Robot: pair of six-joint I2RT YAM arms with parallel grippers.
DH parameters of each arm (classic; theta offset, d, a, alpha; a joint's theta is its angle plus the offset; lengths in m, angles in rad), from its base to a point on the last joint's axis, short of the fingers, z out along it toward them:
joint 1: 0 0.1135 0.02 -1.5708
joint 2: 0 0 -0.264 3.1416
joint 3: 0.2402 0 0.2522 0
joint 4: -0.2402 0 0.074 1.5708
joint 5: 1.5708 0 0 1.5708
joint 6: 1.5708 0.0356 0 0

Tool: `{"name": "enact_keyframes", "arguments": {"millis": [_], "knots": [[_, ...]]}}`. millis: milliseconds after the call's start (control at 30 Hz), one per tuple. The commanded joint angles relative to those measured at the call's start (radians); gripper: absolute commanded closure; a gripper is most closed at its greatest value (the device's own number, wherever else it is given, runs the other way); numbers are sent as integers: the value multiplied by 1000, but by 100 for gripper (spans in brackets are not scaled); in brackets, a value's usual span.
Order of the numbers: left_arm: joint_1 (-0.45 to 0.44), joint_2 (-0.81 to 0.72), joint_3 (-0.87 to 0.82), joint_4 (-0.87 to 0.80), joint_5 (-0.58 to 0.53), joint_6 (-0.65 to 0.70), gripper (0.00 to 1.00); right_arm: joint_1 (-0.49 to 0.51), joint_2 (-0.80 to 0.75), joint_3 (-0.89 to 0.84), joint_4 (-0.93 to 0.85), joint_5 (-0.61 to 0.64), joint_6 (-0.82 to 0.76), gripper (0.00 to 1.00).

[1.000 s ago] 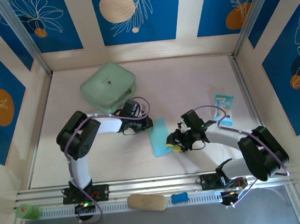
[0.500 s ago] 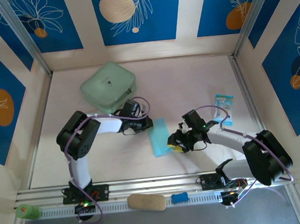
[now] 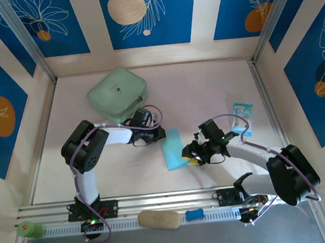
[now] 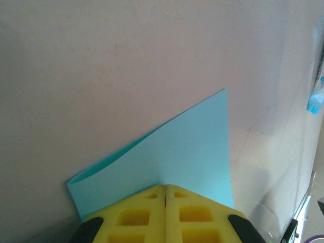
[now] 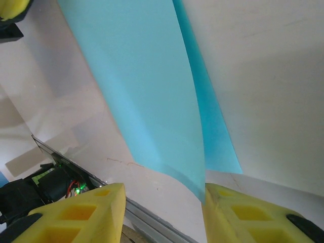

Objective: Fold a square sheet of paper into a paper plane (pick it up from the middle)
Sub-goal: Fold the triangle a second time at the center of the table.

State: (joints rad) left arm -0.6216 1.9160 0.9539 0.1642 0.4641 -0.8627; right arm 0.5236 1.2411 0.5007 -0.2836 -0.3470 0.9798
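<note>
The folded sheet (image 3: 172, 149) lies at frame centre on the surface (image 3: 205, 90), between the hands. The left hand (image 3: 157, 134) is pinched shut on its upper-left edge. The right hand (image 3: 189, 155), half-wide, straddles its lower-right corner, one finger (image 5: 223, 202) touching paper.

Blue floral wall panels (image 3: 172, 25) enclose a pale tabletop (image 3: 205, 90).

The folded cyan sheet of paper (image 3: 172, 147) sits mid-table, the left gripper (image 3: 162, 134) at its far end, the right gripper (image 3: 188, 155) at its near right edge.
</note>
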Motion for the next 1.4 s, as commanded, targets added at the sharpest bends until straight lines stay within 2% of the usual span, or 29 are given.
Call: {"name": "enact_keyframes", "arguments": {"millis": [0, 467, 1000, 1233, 1367], "knots": [[6, 8, -27, -84, 0, -3, 95, -1, 21, -2, 37, -12, 14, 56], [7, 4, -31, -78, 7, -7, 95, -20, 121, -4, 189, -63, 25, 56], [6, 18, -24, -45, 51, -10, 93, -95, 246, -3, 339, -177, -105, 56], [5, 14, -20, -26, 71, -15, 91, -109, 312, 10, 384, -211, -126, 62], [5, -15, -12, -20, 86, -14, 86, -116, 330, 12, 392, -208, -144, 66]]}}
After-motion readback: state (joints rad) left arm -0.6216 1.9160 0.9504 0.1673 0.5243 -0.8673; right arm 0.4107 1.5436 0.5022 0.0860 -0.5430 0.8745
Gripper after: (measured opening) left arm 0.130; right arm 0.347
